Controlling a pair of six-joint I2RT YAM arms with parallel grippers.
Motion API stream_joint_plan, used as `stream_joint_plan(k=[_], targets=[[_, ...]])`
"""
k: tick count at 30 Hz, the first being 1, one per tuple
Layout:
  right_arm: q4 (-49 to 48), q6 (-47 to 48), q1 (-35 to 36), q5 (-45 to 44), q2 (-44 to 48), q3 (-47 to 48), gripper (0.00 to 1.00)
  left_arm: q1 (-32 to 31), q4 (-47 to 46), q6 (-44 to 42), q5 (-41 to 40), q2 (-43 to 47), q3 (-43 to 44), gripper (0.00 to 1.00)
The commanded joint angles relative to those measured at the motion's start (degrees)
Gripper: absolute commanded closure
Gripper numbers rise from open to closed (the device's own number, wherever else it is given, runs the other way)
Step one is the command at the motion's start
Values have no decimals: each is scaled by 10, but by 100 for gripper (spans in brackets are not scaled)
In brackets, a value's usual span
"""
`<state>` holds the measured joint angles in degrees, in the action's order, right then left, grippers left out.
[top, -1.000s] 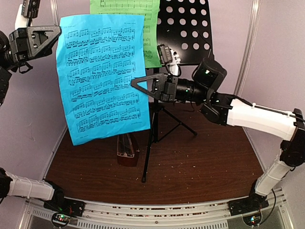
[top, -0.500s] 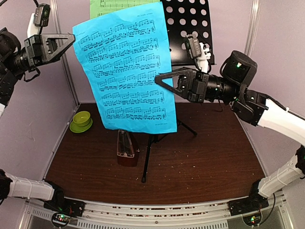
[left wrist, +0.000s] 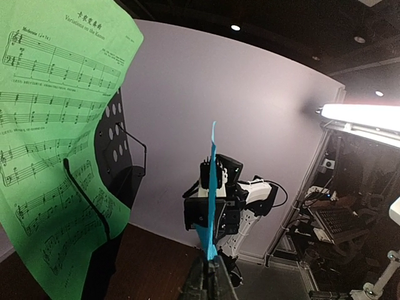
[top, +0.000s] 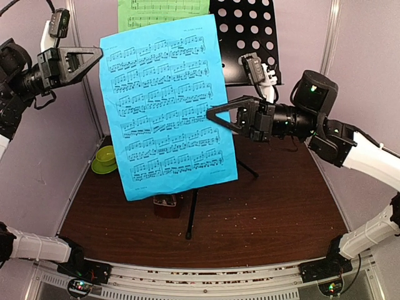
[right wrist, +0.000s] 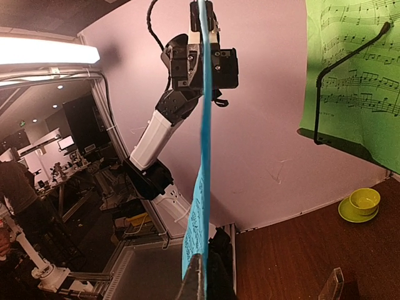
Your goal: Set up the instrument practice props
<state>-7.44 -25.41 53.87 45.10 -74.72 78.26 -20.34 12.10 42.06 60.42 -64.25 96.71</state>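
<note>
1. Holding the blue sheet [top: 169, 106] in the air between them, both arms are busy. The left gripper [top: 99, 52] is closed on its upper left corner. The right gripper [top: 210, 114] is closed on its right edge, about half way down.
2. The sheet hangs in front of the music stand [top: 190, 215], well above the table [top: 269, 206]. The green sheet [top: 164, 11] already lies on the left part of the desk [top: 250, 37], and the right part with the holes is bare. I judge that the blue sheet belongs there, beside the green one.
3. The right arm alone should now keep the sheet, so that the paper is neither stretched nor folded. In the wrist views it is seen edge-on and almost straight, which is good.
4. The lower edge should meet the bottom of the desk first, and then the sheet can lean back. The left gripper should release now, while the paper is still in the air.
5. The metronome [top: 166, 201] stands by the foot of the stand, mostly hidden behind the sheet. The lime-green bowl [top: 105, 157] is at the left. The arms should stay high above both.
</note>
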Motion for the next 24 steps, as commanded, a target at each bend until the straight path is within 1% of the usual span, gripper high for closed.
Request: stream_joint_plan(k=[1,3,4,6,7,11,12,14,16,19,24], targets=[[76,41,-3,-32,21,16,100,3,51,-49,-34,1,-5,100],[149,75,-3,-61,24,34,100,3,138,-113,-69,-10,16,79],[192,94,-4,-76,24,46,100,3,186,-140,-83,-19,30,74],[277,132,-4,-101,21,69,100,3,260,-182,-106,-37,59,57],[322,152,-4,-112,18,82,100,3,291,-203,-115,-44,70,50],[489,221,-4,-153,-1,128,100,3,371,-267,-151,-56,95,20],[525,234,-4,-161,-5,136,100,3,382,-282,-151,-58,99,16],[590,257,-4,-173,-13,149,100,-5,409,-309,-157,-64,108,8],[627,271,-3,-180,-18,157,100,-25,444,-349,-170,-78,122,5],[671,289,-3,-182,-23,168,100,-62,482,-411,-197,-94,133,2],[745,330,4,-205,-42,196,100,-120,515,-480,-249,-127,153,2]])
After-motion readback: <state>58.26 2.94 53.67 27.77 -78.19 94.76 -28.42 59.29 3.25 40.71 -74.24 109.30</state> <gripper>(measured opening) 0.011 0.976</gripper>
